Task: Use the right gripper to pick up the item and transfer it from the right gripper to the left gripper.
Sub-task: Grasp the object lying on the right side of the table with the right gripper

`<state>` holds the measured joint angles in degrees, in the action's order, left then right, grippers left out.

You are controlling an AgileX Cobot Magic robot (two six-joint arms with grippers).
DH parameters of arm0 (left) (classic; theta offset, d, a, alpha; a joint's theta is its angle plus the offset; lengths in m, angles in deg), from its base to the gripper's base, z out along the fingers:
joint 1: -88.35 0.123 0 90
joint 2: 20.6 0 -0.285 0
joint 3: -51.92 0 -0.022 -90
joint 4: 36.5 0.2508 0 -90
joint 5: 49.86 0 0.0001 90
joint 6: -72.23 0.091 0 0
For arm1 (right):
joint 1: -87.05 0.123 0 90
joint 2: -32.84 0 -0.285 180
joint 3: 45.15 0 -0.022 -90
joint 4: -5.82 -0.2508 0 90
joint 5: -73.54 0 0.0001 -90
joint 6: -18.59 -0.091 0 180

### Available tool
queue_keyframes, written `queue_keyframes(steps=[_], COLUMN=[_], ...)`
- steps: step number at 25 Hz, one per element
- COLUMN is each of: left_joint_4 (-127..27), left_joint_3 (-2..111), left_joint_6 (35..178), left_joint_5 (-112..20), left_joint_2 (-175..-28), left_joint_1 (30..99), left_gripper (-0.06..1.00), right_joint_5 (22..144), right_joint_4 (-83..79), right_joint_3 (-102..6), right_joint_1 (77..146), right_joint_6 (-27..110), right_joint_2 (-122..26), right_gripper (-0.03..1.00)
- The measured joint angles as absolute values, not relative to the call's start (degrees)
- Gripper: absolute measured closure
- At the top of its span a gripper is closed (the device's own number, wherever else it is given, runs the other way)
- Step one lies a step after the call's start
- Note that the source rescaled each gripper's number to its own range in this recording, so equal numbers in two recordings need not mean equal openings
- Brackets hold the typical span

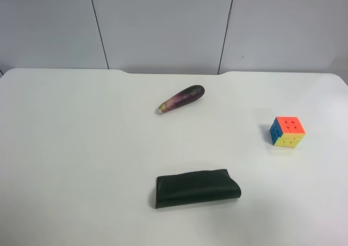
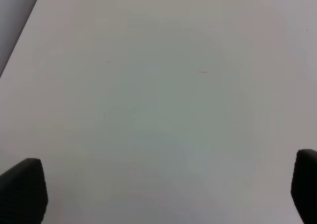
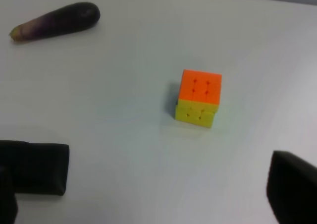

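The item, a small puzzle cube (image 1: 287, 131) with orange top, blue and yellow sides, sits on the white table (image 1: 81, 148) at the exterior high view's right. In the right wrist view the cube (image 3: 199, 98) lies ahead of my right gripper (image 3: 148, 204), apart from it; the jaws stand wide open and empty, with both black fingers (image 3: 292, 187) showing. My left gripper (image 2: 163, 194) is open and empty over bare table, its fingertips (image 2: 22, 189) at the frame's corners. Neither arm shows in the exterior high view.
A purple eggplant (image 1: 182, 98) lies at the table's middle back, also in the right wrist view (image 3: 55, 20). A dark green folded pouch (image 1: 196, 188) lies at the front middle; its end shows in the right wrist view (image 3: 37, 167). A grey panelled wall stands behind.
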<state>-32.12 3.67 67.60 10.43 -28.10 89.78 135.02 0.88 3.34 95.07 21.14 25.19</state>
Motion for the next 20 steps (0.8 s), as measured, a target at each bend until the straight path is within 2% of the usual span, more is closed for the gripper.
queue_keyframes(steps=[10,20], left_joint_4=[-32.12,-32.12], left_joint_3=[3.67,3.67], left_joint_6=[67.6,67.6], left_joint_5=[10.43,10.43], left_joint_2=[-28.1,-28.1], left_joint_1=[89.78,89.78], left_gripper=[-0.06,-0.06], right_joint_5=[135.93,137.98], right_joint_4=[0.81,0.81], right_joint_3=[2.6,-10.55], right_joint_1=[95.07,95.07], right_joint_6=[20.19,16.87], right_joint_2=[23.26,-6.69], right_gripper=[-0.03,-0.03])
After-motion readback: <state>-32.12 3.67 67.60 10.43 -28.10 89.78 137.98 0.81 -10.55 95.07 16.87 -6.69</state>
